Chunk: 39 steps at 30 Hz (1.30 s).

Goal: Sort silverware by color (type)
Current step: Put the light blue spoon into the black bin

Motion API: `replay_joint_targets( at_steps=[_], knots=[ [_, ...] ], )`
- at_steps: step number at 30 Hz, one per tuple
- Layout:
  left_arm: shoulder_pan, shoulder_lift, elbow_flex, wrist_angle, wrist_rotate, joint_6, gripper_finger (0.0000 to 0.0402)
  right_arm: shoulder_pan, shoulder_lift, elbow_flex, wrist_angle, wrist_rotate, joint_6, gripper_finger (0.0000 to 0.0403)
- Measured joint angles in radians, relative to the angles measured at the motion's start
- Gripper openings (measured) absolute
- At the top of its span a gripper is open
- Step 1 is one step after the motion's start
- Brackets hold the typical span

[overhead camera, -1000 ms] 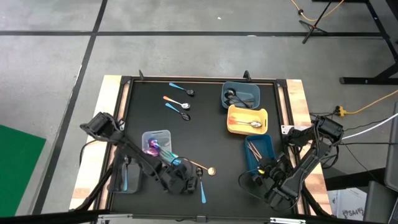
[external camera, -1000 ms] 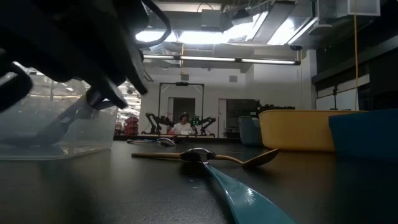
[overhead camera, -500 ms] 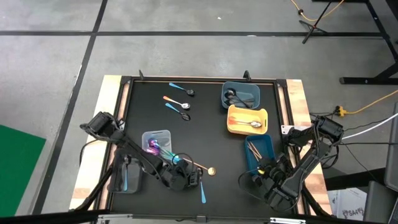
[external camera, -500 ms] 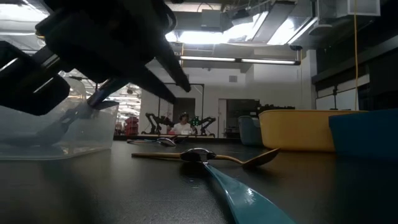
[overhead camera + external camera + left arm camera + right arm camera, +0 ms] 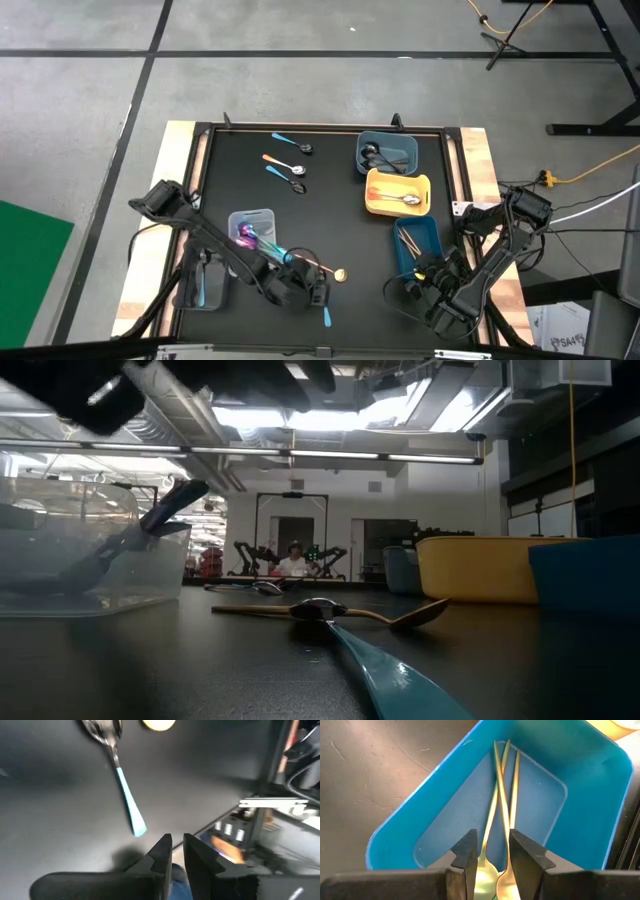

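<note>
just ahead of left gripper — teal spoon

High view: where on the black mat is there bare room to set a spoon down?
The widest bare patch lies mid-mat, between the three loose spoons at the back and the clear tray, left of the yellow tray. The front edge around the left tool is crowded.

My left gripper moves from beside the clear tray, above the teal-handled spoon, to the near side of the gold spoon. In the low view its dark bulk lifts away from in front of the clear tray and now fills only the top left corner, so the tray shows unobstructed.
</note>
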State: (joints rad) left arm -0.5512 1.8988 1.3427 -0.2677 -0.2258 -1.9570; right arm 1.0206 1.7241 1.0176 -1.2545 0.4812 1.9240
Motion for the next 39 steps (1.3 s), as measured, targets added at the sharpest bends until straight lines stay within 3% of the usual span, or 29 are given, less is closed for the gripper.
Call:
replay_joint_targets(
  at_steps=[4, 16, 26, 39],
  knots=[
    [0.013, 0.047, 0.15, -0.197, -0.002, 0.057, 0.0041, 0.0, 0.0, 0.0, 0.0, 0.0, 0.0, 0.0101],
    [0.045, 0.274, 0.434, -0.377, -0.014, 0.186, 0.0041, 0.0, 0.0, 0.0, 0.008, -0.002, 0.0, 0.0101],
    [0.034, 0.295, 0.442, -0.502, -0.05, 0.081, 0.0041, 0.0, 0.0, 0.0, 0.009, -0.002, 0.0, 0.0101],
    [0.028, 0.345, 0.441, -0.504, -0.087, 0.048, 0.0041, 0.0, 0.0, 0.0, 0.031, 0.0, 0.0, 0.0101]
  ],
)
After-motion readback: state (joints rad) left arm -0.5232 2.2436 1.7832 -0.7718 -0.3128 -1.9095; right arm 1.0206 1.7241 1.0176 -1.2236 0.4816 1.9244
